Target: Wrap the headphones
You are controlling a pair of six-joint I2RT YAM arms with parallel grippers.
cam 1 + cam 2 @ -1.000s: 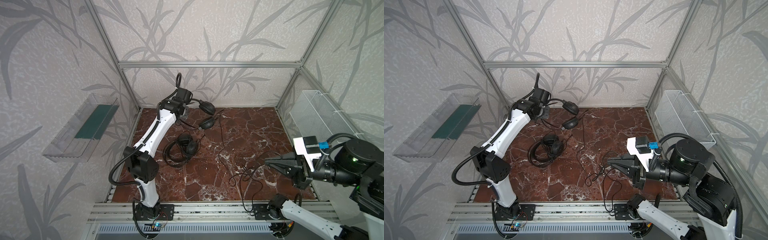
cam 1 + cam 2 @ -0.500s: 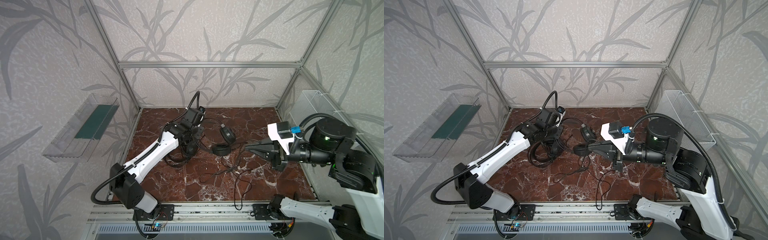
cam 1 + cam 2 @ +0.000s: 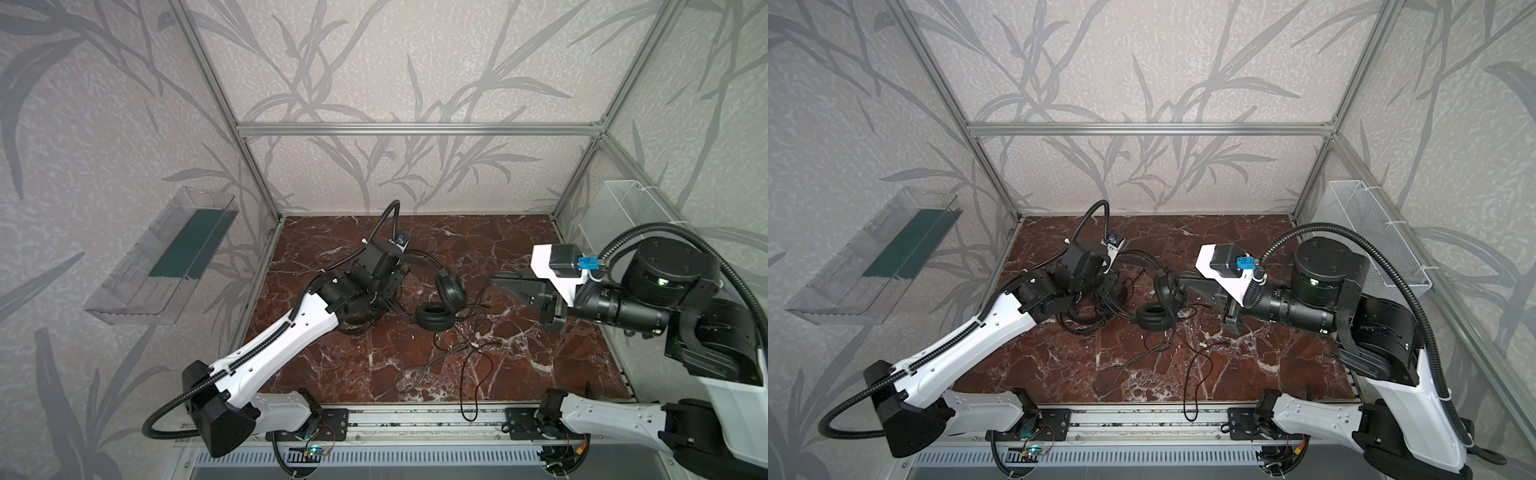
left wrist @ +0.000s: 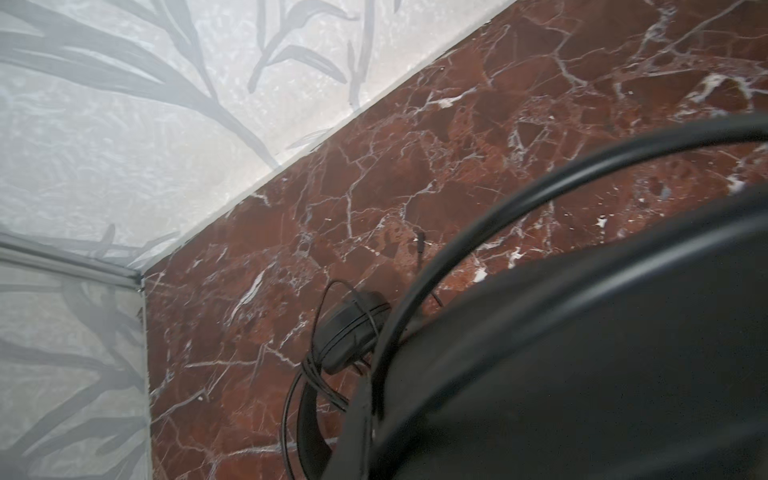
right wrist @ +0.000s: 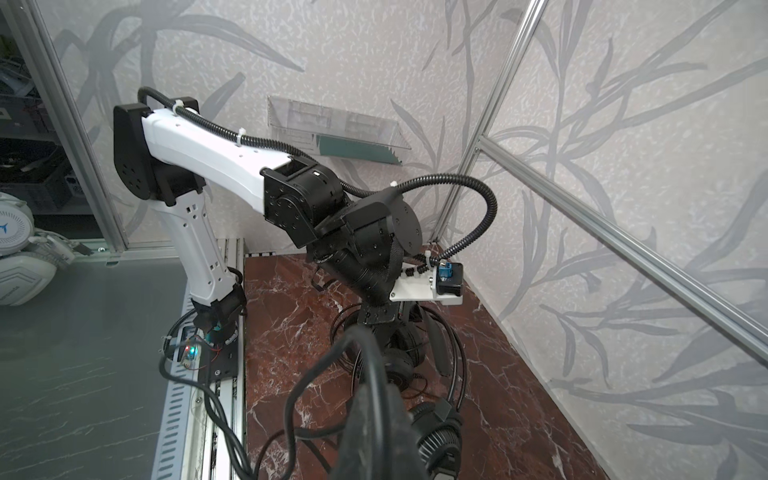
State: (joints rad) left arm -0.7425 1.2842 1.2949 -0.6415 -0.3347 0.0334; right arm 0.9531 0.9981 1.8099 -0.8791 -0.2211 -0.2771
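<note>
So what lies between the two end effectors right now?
A black headset, one earcup upright and one lying flat; both top views show it.

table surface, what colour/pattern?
Dark reddish-brown marble with white veins. The table shows best in a top view.

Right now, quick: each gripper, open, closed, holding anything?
Left gripper: closed on the black over-ear headset's thin arched headband.
Right gripper: closed, apparently on the thin black cable.

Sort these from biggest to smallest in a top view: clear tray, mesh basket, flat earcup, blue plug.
1. clear tray
2. mesh basket, partly hidden by the arm
3. flat earcup
4. blue plug, smallest though nearer the camera
</note>
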